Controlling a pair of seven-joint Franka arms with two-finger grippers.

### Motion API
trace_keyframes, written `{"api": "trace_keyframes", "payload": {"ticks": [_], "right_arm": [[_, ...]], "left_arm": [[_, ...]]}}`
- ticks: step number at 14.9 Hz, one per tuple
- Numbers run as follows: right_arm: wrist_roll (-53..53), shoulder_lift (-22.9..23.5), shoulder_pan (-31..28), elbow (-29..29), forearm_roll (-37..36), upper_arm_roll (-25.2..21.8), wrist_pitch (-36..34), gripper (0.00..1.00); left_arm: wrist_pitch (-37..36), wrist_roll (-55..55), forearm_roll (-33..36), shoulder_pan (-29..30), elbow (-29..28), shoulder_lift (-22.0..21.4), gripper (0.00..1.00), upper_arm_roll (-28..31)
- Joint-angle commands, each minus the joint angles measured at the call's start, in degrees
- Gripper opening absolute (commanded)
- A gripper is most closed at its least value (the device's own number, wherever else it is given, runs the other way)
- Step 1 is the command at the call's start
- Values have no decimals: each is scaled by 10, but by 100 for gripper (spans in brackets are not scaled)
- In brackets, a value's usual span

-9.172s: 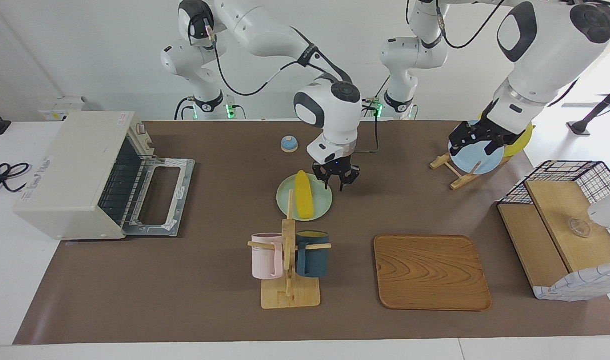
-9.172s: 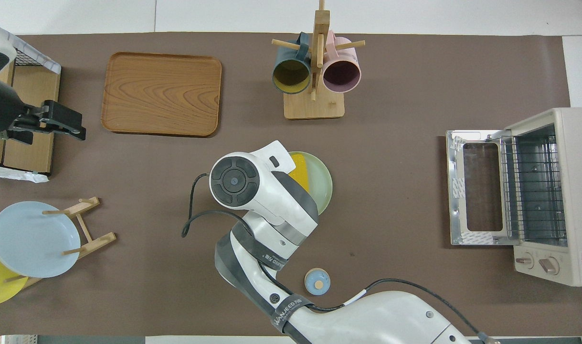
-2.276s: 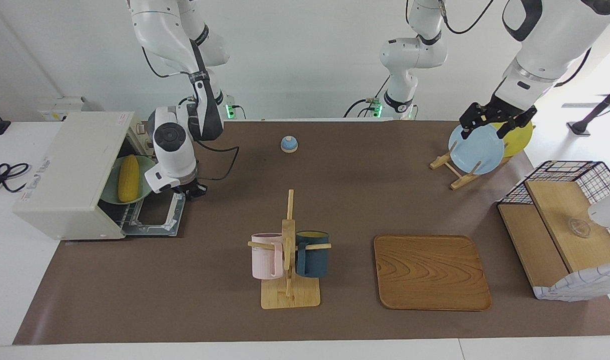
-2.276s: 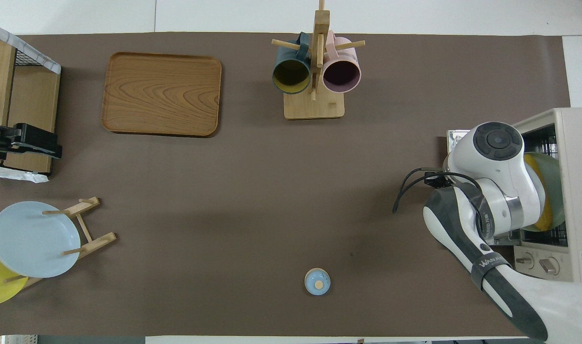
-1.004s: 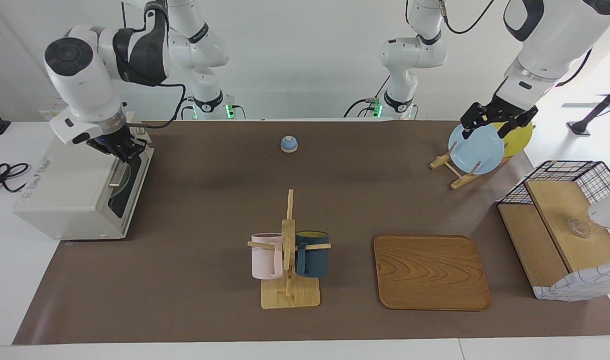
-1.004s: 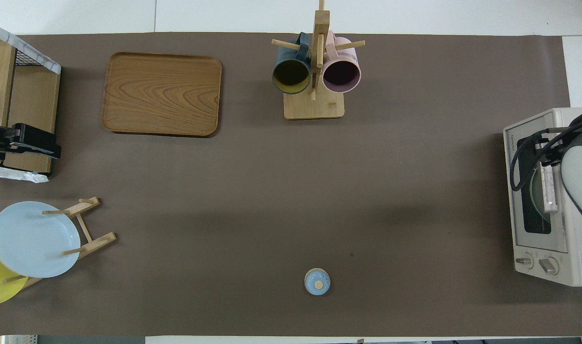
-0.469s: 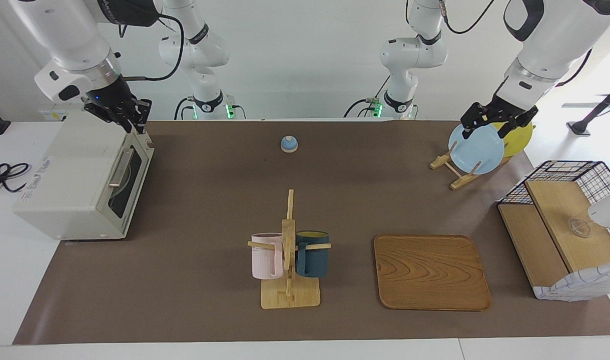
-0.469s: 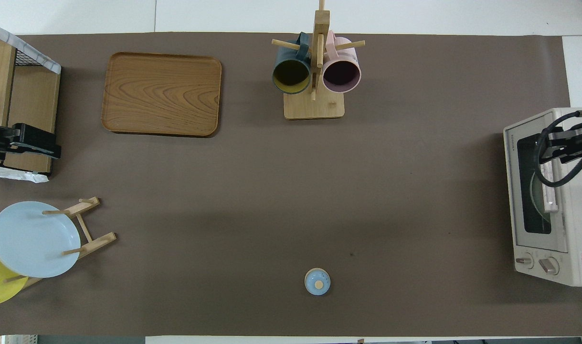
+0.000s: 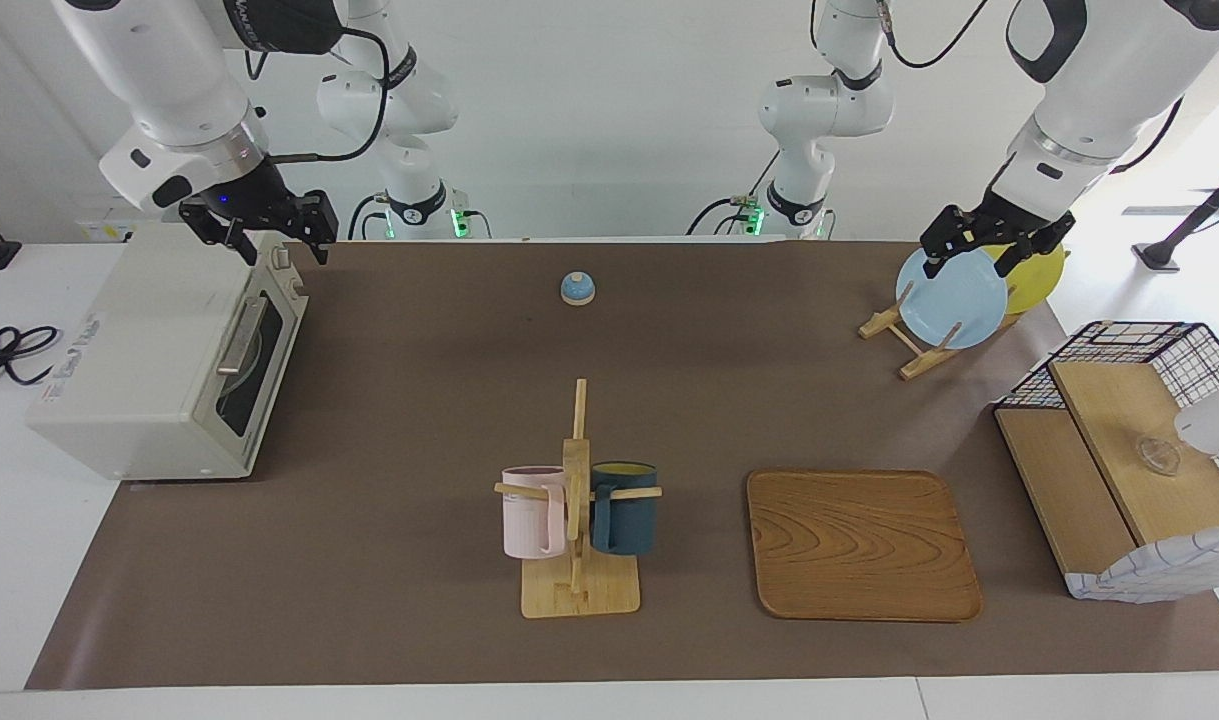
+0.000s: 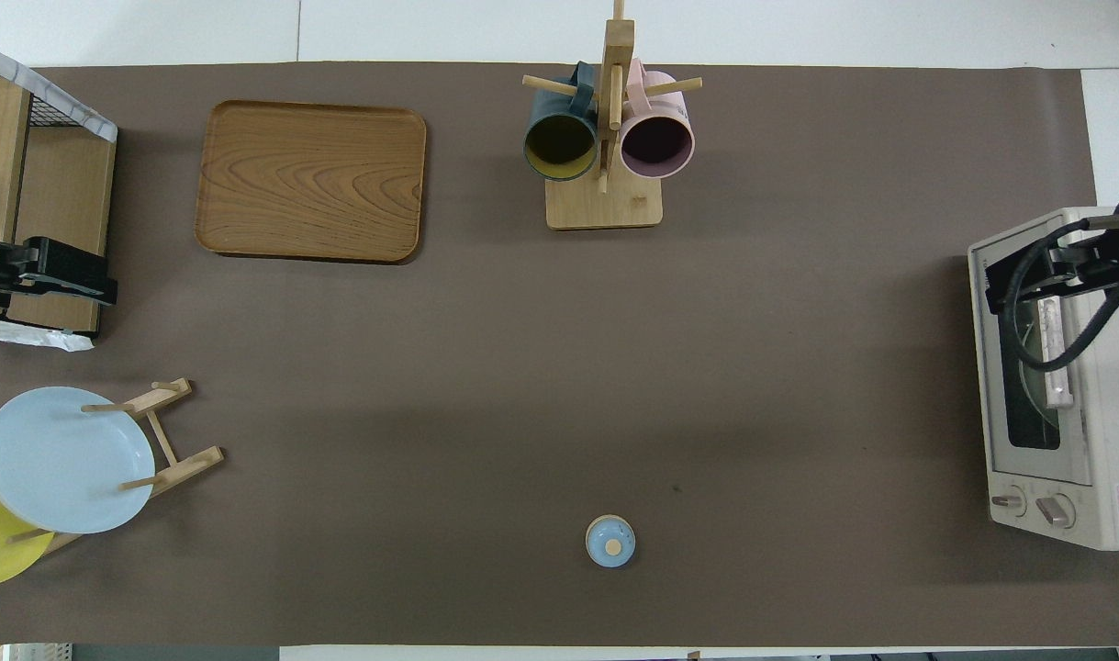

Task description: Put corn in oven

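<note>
Right gripper [image 9: 266, 232] risen off oven [image 9: 159, 350], open, empty; door shut, corn hidden inside. Left gripper [image 9: 989, 245] open, empty.

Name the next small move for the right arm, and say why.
Probably lift the right tool clear and retract toward rest. The oven door is shut, a plate edge shows through its glass, and the tool hangs open and empty above the oven. The corn itself cannot be seen.

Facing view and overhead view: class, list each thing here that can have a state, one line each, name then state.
oven: door shut, pale plate showing through the glass.
right gripper: open, over the oven's top edge.
left gripper: raised near the blue plate.
blue plate: upright in its rack.
mugs: hung on their stand.
wooden tray: bare.
</note>
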Motion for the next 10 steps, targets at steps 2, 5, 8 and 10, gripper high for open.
{"api": "trace_keyframes", "payload": {"ticks": [2, 5, 8, 10], "right_arm": [[-17, -37, 5, -27, 9, -6, -6, 100], [-15, -57, 5, -57, 9, -6, 8, 100], [-11, -56, 4, -53, 9, -10, 19, 100], [-10, -56, 4, -52, 10, -10, 20, 100]], "left_arm": [[-11, 3, 7, 3, 0, -5, 100, -1], [-10, 3, 7, 3, 0, -5, 100, -1], [-11, 3, 7, 3, 0, -5, 100, -1], [-11, 3, 7, 3, 0, -5, 100, -1]]}}
